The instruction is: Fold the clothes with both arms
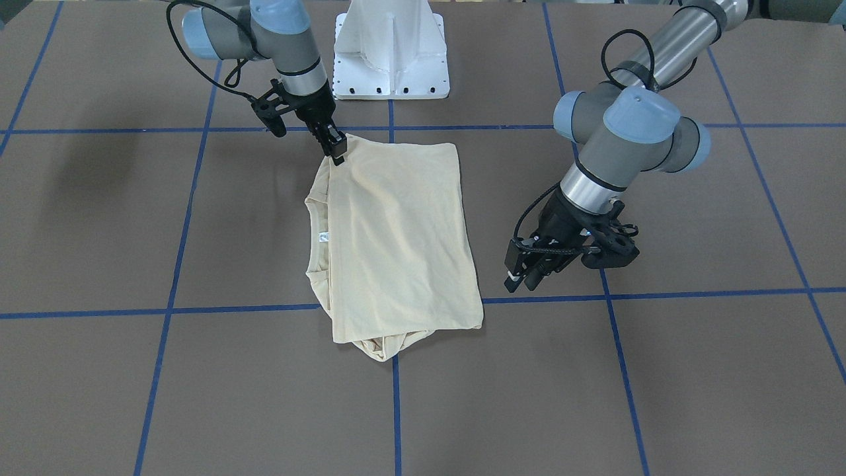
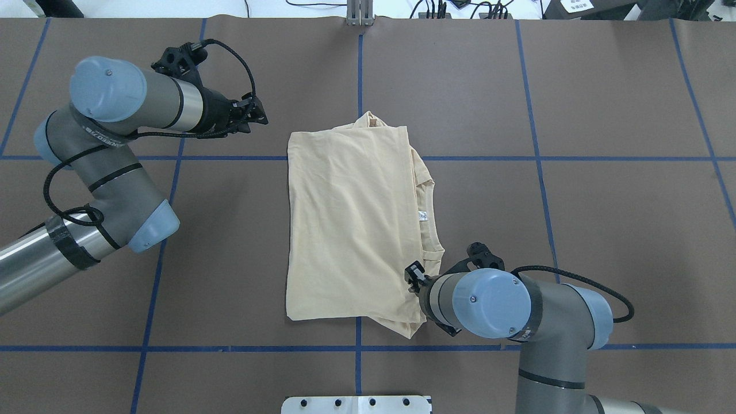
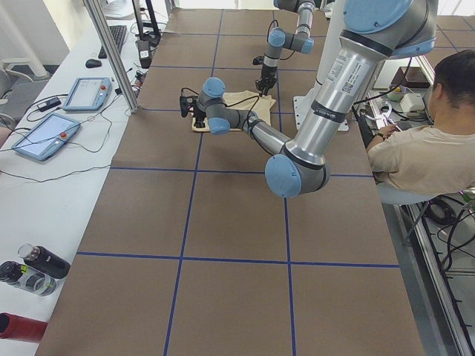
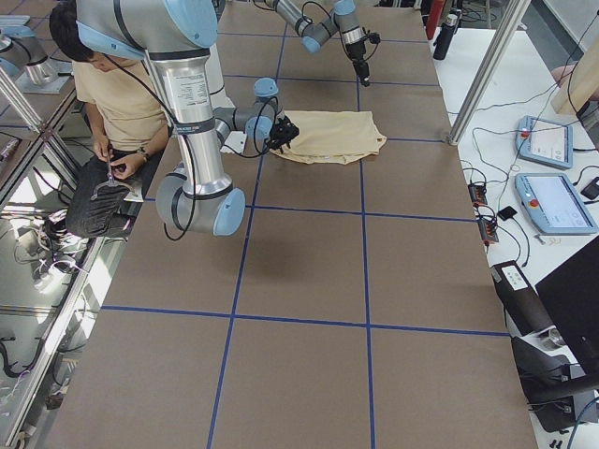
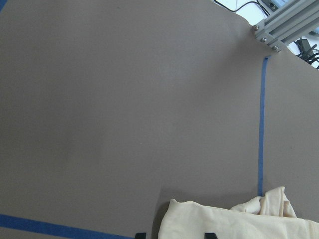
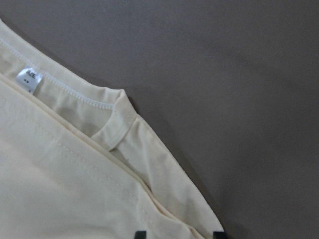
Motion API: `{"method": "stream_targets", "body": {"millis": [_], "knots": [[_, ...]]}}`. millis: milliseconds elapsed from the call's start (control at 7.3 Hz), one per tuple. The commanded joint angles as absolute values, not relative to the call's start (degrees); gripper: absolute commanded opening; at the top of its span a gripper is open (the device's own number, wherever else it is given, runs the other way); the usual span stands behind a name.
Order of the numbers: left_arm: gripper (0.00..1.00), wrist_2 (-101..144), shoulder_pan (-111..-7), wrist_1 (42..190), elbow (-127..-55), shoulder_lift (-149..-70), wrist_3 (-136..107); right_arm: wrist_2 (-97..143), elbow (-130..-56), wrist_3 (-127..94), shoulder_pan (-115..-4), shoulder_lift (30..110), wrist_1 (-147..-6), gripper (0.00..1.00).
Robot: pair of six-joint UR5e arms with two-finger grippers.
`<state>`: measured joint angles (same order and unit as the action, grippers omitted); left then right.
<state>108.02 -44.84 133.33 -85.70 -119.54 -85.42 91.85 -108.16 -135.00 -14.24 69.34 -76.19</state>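
Observation:
The pale cream-yellow T-shirt lies folded into a rectangle at the table's middle, plain side up, no print showing. Its ribbed collar and white neck label show along the edge on the robot's right. My right gripper is low over the shirt's near right corner; in the right wrist view its fingertips stand apart with fabric between them. My left gripper is open and empty, off the shirt's far left corner, with the shirt's edge just ahead.
The white pedestal base stands at the robot's side of the table. Blue tape lines grid the brown tabletop. A seated operator and a bench with teach pendants flank the table. An aluminium post stands at the far edge.

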Motion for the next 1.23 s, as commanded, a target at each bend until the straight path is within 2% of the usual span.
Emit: {"method": "stream_targets", "body": {"millis": [0,274,411,548,685,1096], "knots": [[0.49,108.02,-44.82,133.33,-85.69,-119.44,-85.43,91.85,-107.93,-135.0,-13.8,69.52,-76.29,0.66],[0.49,108.02,-44.82,133.33,-85.69,-119.53,-85.43,91.67,-107.05,-134.91,-13.45,69.43,-76.29,0.59],[0.49,108.02,-44.82,133.33,-85.69,-119.53,-85.43,91.67,-107.05,-134.91,-13.36,69.26,-76.9,0.48],[0.49,108.02,-44.82,133.33,-85.69,-119.53,-85.43,91.67,-107.14,-134.91,-13.36,69.17,-77.43,0.11],[0.49,108.02,-44.82,133.33,-85.69,-119.53,-85.43,91.67,-107.05,-134.83,-13.36,69.34,-77.43,0.0],[0.49,108.1,-44.82,133.24,-85.69,-119.53,-85.52,92.02,-108.19,-134.74,-14.15,69.26,-77.78,0.0]]}}
